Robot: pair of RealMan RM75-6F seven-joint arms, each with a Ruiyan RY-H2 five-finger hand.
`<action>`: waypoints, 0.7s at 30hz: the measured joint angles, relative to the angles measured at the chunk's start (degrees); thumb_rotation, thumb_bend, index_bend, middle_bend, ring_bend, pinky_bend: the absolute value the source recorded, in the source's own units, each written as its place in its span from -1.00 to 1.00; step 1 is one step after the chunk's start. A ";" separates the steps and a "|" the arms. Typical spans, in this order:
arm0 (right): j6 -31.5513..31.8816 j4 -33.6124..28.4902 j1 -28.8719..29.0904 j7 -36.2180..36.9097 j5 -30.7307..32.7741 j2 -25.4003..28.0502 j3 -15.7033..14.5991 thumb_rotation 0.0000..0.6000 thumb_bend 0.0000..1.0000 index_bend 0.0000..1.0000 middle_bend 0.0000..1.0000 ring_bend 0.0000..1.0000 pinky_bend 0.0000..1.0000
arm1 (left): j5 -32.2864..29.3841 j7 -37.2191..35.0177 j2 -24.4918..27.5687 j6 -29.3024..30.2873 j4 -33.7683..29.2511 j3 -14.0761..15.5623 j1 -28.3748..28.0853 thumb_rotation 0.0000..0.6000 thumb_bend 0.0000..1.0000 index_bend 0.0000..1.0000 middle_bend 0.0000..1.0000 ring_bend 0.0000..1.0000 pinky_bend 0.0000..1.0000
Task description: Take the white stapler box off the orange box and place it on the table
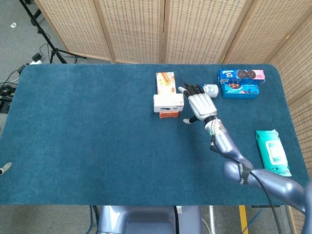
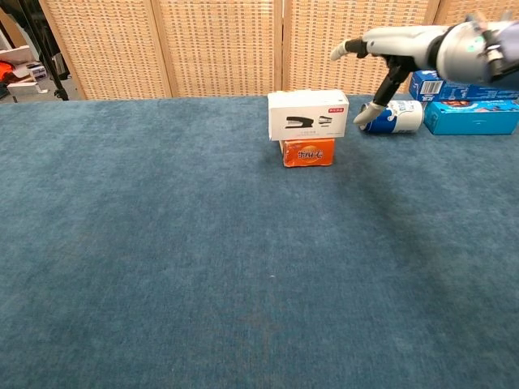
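Just right of the stack at the table's far middle, your right hand [image 1: 201, 106] hovers with its fingers [image 1: 191, 89] spread wide and the thumb [image 2: 366, 113] dropped low, holding nothing. From the head view the fingertips reach toward the far edge, close beside the white stapler box [image 1: 168, 103] but apart from it. From the chest view the hand sits above and to the right of the box's top corner, with a clear gap between them.

You'll find the white stapler box [image 2: 308, 115] lying flat on the near end of the orange box [image 1: 165, 83], its long axis running left to right across the table and its printed stapler face turned toward you. The orange box [image 2: 308, 152] runs the other way, its long axis pointing away from you, so the two form a crossed stack.

Your left hand shows only as a pale tip [image 1: 4, 168] at the table's near left edge; you cannot tell how its fingers lie.
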 measured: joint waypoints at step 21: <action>-3.79 24.83 8.90 7.55 -0.05 -15.46 1.11 1.00 -0.13 -0.14 -0.10 -0.63 -0.78 | -4.96 2.41 -1.02 -3.54 0.98 -1.47 -1.77 1.00 -1.00 -1.00 -1.00 -1.00 -1.00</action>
